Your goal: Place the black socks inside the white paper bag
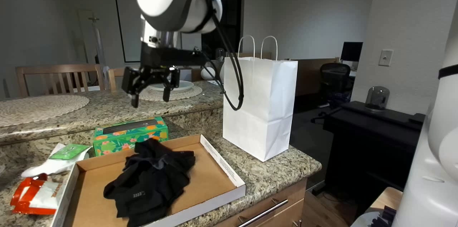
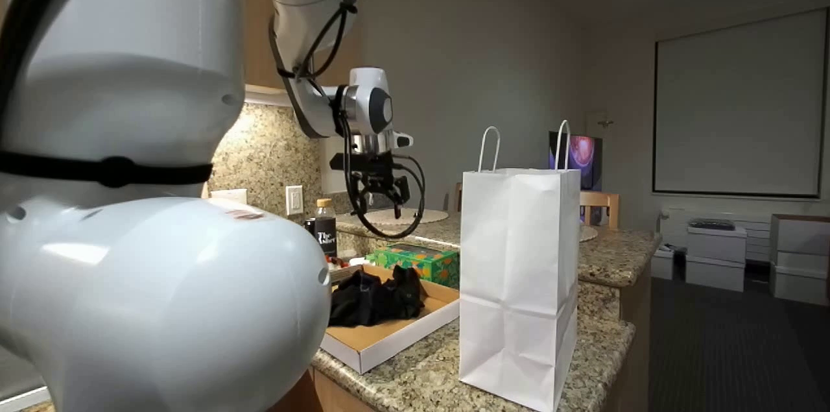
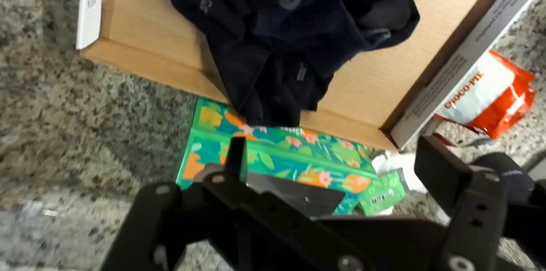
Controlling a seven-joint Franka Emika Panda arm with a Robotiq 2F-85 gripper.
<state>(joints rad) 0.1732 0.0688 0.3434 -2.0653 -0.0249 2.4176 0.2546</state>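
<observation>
The black socks (image 1: pixel 152 184) lie in one loose heap in a shallow cardboard tray (image 1: pixel 204 173) on the granite counter. From the wrist view the socks (image 3: pixel 277 45) spread across the tray, and one end hangs over its edge towards a floral box. Upright on the counter beside the tray stands the white paper bag (image 1: pixel 247 109), its two loop handles raised; its inside is hidden in both exterior views. My gripper (image 1: pixel 150 99) hangs well above the tray and the floral box, apart from the socks. Its jaws are wide open with nothing between them.
A green floral box (image 1: pixel 132 136) sits against the tray's far side, below a raised ledge (image 1: pixel 200 107). Red-and-white snack packets (image 1: pixel 37 195) and a green sachet (image 1: pixel 69 151) lie beside the tray. A dark bottle (image 2: pixel 324 228) stands farther back. The bag is close to the counter's end.
</observation>
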